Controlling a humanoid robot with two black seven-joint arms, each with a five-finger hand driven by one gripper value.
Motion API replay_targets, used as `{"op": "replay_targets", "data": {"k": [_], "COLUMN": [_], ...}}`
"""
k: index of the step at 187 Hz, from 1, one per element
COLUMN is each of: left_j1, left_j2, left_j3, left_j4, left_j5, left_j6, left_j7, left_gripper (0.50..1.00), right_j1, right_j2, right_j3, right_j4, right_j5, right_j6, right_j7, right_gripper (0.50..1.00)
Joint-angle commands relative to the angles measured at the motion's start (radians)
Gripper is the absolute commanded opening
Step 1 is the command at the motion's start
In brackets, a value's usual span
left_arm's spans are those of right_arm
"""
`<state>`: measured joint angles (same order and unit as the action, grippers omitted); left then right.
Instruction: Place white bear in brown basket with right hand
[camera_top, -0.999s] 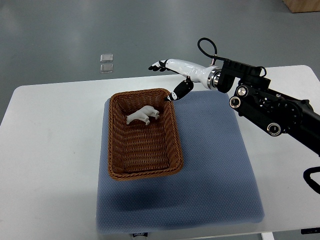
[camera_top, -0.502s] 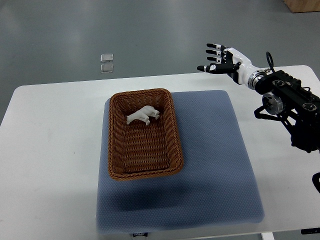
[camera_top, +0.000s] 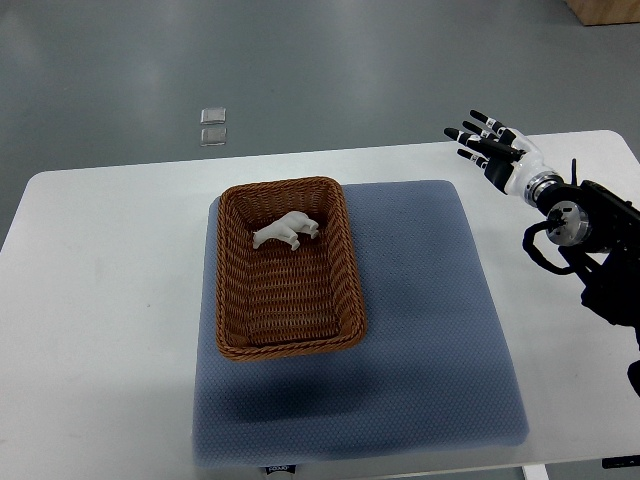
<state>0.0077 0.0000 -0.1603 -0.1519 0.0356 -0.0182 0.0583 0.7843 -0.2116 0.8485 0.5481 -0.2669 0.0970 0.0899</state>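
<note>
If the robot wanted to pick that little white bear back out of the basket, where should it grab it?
Probably around the body, coming straight down from above. The white bear lies on its side in the far end of the brown basket, its torso the thickest part and its legs thin. The basket walls block a sideways approach, so the open right hand would likely pinch across the torso from the top.
</note>
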Motion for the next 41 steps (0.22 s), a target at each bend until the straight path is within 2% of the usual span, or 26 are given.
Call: {"op": "replay_targets", "data": {"k": [1,41], "left_j1": [0.000,0.000], "left_j2": [0.000,0.000], "left_j3": [0.001,0.001], "left_j4": [0.000,0.000], "left_j5": [0.000,0.000], "left_j6": [0.000,0.000], "left_j7": [0.000,0.000], "left_gripper": [1.000,1.000], "right_j1": [0.000,-0.002], "right_j2": [0.001,0.003], "right_j3": [0.000,-0.002], "right_j4": [0.001,0.001], "right_j5": [0.008,0.008], "right_j6": [0.006,0.006], "right_j7": [0.001,0.002], "right_gripper": [0.926,0.926]}}
